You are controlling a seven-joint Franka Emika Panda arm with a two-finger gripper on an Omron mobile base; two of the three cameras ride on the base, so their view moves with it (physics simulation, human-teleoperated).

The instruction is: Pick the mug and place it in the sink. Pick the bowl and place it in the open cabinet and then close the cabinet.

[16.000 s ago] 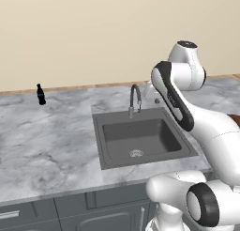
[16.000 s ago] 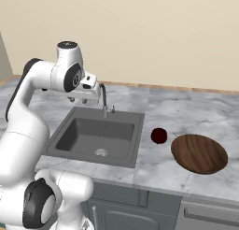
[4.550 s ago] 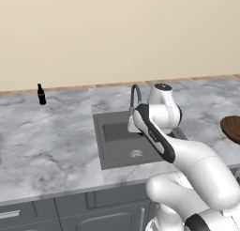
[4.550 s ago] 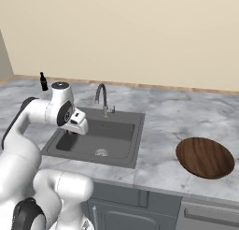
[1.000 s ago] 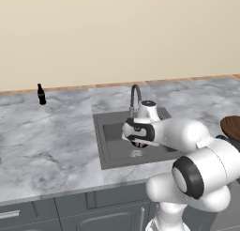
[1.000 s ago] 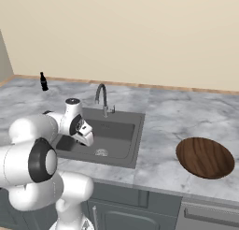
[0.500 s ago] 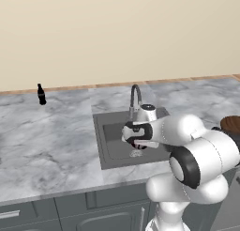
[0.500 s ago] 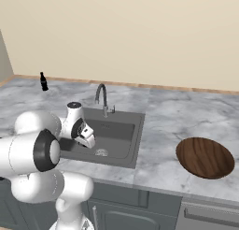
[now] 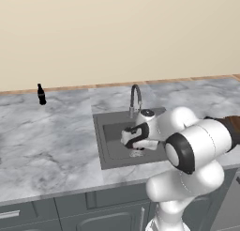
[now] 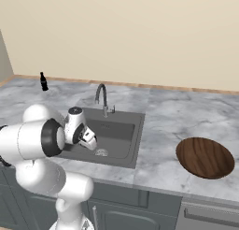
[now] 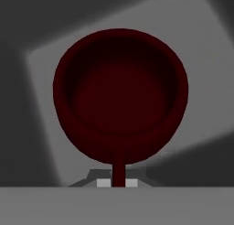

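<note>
- Left base view: My white arm folds forward and down from the lower right into the dark grey square sink (image 9: 108, 132) set in the grey marbled bench (image 9: 51, 141). My gripper (image 9: 135, 149) hangs low inside the basin, close above its floor. A curved steel faucet (image 9: 135, 96) stands at the back rim, just behind my wrist. A small black bottle (image 9: 41, 94) stands upright near the back wall, well apart to the left. At the right edge, a sliver of the wide dark brown wooden bowl (image 9: 233, 125) peeks out from behind my arm.
- Right base view: My arm bends in from the lower left, and the gripper (image 10: 92, 144) reaches down into the sink (image 10: 120, 131) on its near left side, just beside the round pale drain (image 10: 101, 153). The faucet (image 10: 101, 96) rises at the back rim. The wooden bowl (image 10: 205, 157) lies flat on the bench (image 10: 168, 117), well apart to the right of the sink. The black bottle (image 10: 44, 82) stands at the far left by the wall.
- Hand view: I look straight into the open mouth of a small dark red rounded mug (image 11: 119, 96), upright over the lighter grey sink floor (image 11: 201, 59). A thin dark red strip of the mug runs down between my fingertips, and my gripper (image 11: 118, 182) is clenched on it, holding the mug inside the sink.
</note>
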